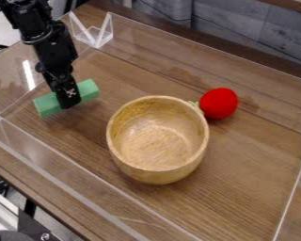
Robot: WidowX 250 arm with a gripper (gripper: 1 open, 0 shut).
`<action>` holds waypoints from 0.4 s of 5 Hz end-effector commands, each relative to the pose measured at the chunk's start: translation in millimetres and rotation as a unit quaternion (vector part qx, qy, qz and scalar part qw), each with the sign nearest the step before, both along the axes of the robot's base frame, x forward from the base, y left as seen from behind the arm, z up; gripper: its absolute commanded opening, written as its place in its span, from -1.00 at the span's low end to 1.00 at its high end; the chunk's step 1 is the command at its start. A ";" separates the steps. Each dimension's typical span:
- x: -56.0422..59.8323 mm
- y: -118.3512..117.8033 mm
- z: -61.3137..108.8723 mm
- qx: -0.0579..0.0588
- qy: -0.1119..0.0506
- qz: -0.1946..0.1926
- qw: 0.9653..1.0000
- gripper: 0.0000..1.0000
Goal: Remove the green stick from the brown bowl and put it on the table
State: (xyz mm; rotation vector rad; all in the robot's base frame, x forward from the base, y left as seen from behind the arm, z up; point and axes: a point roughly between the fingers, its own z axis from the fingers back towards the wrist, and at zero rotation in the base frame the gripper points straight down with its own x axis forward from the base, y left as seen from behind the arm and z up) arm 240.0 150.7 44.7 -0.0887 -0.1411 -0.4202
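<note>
Now the pincer point(68, 94) is clamping the green stick point(65, 97) crosswise, partly closed, low over the tabletop point(241, 169), at nine o'clock from the brown bowl point(158, 138).

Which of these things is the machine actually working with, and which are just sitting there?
Part of the job:
- green stick, in the gripper, down at the table
- brown bowl, now empty

Just lying about:
- red ball, right of the bowl
- clear walls around the table
</note>
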 end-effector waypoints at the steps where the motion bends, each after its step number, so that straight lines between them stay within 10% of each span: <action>1: 11.0 7.3 10.2 0.009 -0.019 0.009 1.000 -1.00; 2: 14.4 8.8 9.2 0.003 -0.019 0.017 1.000 -1.00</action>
